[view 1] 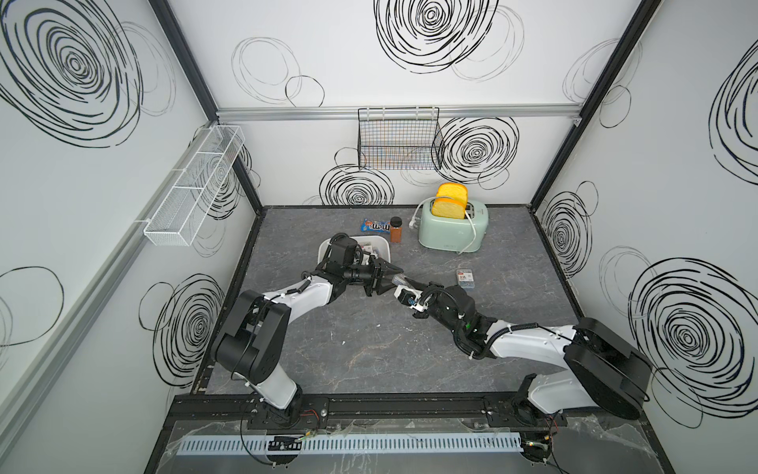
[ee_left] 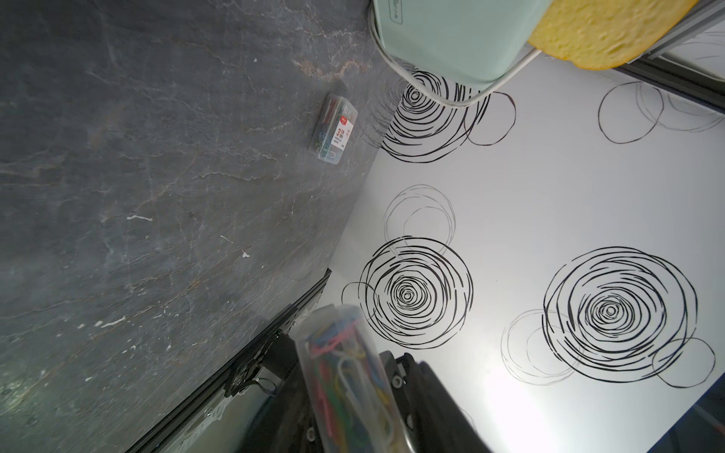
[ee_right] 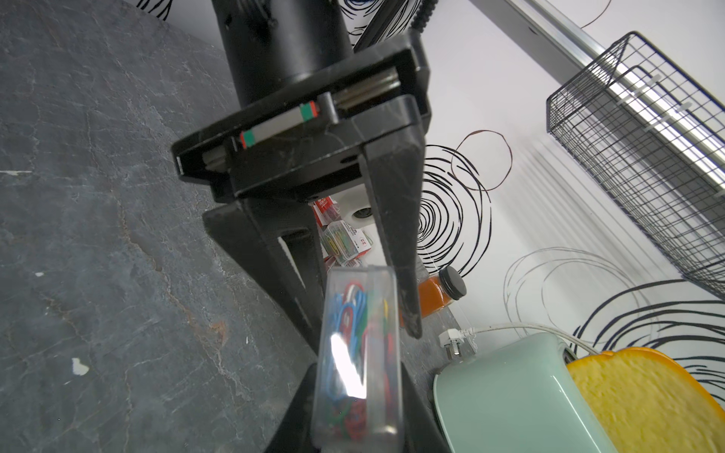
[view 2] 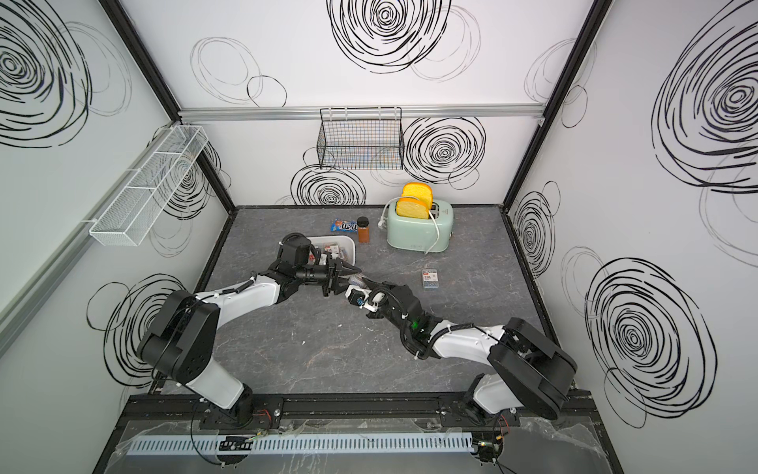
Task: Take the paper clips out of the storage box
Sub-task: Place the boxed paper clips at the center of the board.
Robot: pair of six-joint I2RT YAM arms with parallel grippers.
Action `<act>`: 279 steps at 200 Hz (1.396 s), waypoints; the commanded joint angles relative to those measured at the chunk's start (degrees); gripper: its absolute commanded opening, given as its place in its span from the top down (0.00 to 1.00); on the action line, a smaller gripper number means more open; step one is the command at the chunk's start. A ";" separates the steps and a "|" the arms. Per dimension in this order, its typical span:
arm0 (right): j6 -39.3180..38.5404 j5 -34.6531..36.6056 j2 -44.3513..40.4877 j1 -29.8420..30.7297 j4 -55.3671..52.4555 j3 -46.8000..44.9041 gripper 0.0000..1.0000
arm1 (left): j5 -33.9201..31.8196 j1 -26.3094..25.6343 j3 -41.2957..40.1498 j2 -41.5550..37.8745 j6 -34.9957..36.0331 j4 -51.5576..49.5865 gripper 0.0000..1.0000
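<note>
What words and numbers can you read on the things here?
"m&m's": on the blue candy packet.
"3": big, on the label of the paper clip case lying on the table; its smaller print is blurred.
Print on the toaster: too small to read.
Labels on the cases in the storage box: too blurred.

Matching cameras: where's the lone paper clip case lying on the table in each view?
Top view: paper clip case right of centre, robot-side of the mint toaster.
Top view: same case, same spot.
Left wrist: the case, just off the toaster.
Right wrist: not in it.
Shared landmark: the toaster, in all four.
</note>
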 commanded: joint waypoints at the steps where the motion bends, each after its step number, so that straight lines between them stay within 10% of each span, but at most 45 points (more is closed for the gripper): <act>1: -1.30 0.88 0.97 0.90 4.25 0.89 0.96 | 1.96 -0.26 -0.95 0.93 -0.53 2.99 0.59; 116: -2.55 2.27 3.99 1.47 4.79 2.69 0.70 | 3.06 -0.15 -2.01 1.10 -2.12 7.98 1.00; 218: 1.28 3.36 1.46 0.97 0.97 2.93 0.31 | 2.37 0.25 -0.72 1.15 -0.45 9.01 1.00; 238: 5.65 2.02 -3.90 0.38 -6.31 3.13 0.12 | 1.63 1.22 1.56 1.00 4.37 7.22 1.00; 279: 20.70 -2.07 -16.90 -1.92 -25.50 5.64 0.07 | -1.16 4.15 5.07 1.92 18.10 4.26 1.00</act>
